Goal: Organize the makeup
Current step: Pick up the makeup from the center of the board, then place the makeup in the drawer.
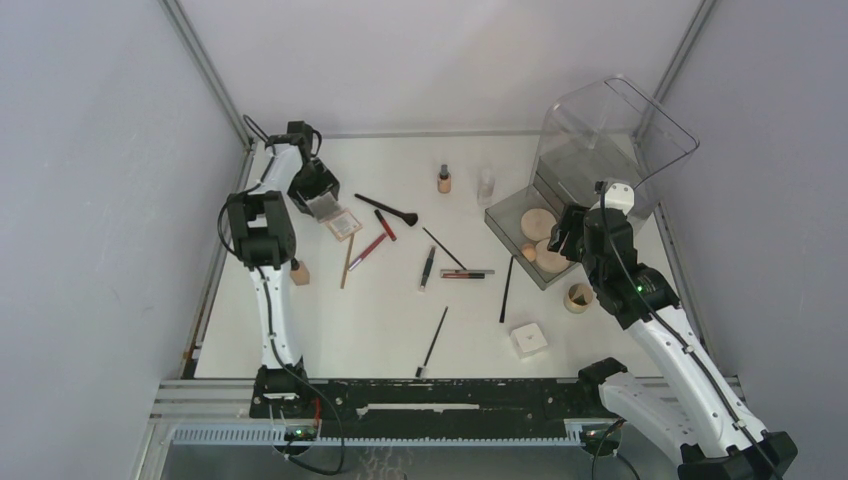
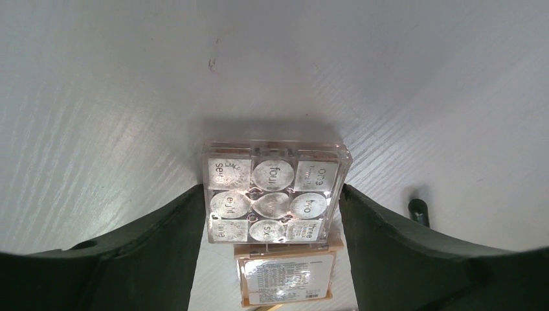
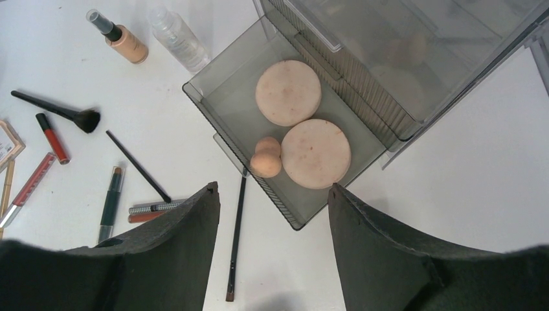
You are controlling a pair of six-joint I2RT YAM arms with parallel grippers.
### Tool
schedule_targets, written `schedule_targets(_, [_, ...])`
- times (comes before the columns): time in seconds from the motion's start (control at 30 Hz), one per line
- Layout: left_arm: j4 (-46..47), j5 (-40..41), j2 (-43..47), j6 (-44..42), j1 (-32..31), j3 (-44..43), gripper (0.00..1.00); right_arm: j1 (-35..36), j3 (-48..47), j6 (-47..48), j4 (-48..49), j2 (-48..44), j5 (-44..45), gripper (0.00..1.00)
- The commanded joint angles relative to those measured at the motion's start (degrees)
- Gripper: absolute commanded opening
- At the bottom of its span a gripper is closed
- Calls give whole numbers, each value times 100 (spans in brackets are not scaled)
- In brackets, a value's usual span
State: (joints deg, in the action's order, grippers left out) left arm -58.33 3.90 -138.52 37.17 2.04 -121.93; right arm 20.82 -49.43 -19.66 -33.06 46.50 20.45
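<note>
Dark fingers (image 2: 162, 246) of the left gripper (image 2: 272, 190) press against both sides of a clear square palette (image 2: 275, 194) with nine pans, at the far left of the white table (image 2: 97, 97). Whether the palette is off the surface cannot be told. A tan compact (image 2: 286, 278) with a printed label lies just beside it.

On the other side of the table, the right gripper (image 3: 272, 188) hangs with its fingers spread wide and nothing between them. It is above the near end of a smoky drawer (image 3: 226, 97) that juts from the foot of the big clear bin (image 3: 401, 58). Two round puffs (image 3: 288, 92) lie flat in the drawer, edge to edge, and an egg-shaped sponge (image 3: 266, 157) rests against the nearer one. A thin black pencil (image 3: 235, 240) lies on the table just beside the drawer's corner.

Loose across the middle of the table are a fluffy black brush (image 3: 58, 111), a red lip stick (image 3: 52, 137), a slim black liner brush (image 3: 137, 166), a dark pen (image 3: 111, 204) and two tubes (image 3: 155, 210) side by side. A tan bottle (image 3: 123, 40) with a dark cap and a clear bottle (image 3: 176, 39) are near the far edge. A white box (image 1: 529, 339) sits toward the front.
</note>
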Motion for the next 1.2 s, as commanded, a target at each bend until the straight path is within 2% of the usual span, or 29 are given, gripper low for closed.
schedule_targets(0.0, [298, 215, 681, -38, 68, 262, 77, 36, 42, -36, 213, -80, 46, 69])
schedule_targets(0.4, [740, -89, 1851, -218, -91, 1387, 77, 86, 87, -127, 392, 11, -193, 70])
schedule_targets(0.5, [815, -171, 2204, -278, -277, 1716, 77, 67, 176, -223, 616, 77, -739, 71])
schedule_targets(0.57, [926, -307, 2479, -276, -448, 2010, 77, 63, 318, -406, 1009, 157, -1388, 73])
schedule_targets(0.63, [1037, -477, 2747, -184, -593, 2320, 77, 69, 526, -785, 1570, 315, -2059, 83])
schedule_targets(0.7, [1220, -602, 3034, -65, -766, 2646, 77, 132, 606, -1185, 2140, 650, -2674, 88])
schedule_targets(0.83, [1392, -850, 3550, 194, -1191, 3106, 78, 701, 601, -1727, 3492, 1553, -3197, 99])
schedule_targets(0.97, [1807, -1063, 3996, 698, -1709, 3625, 78, 1087, 535, -2169, 4720, 2470, -3535, 100])
schedule_targets(1.07, [1926, -1289, 4138, 942, -1999, 3725, 78, 1160, 432, -2630, 5385, 3095, -3855, 100])
schedule_targets(1.17, [2033, -1412, 4275, 1117, -2278, 3782, 77, 1310, 332, -2640, 5903, 3524, -3900, 100])
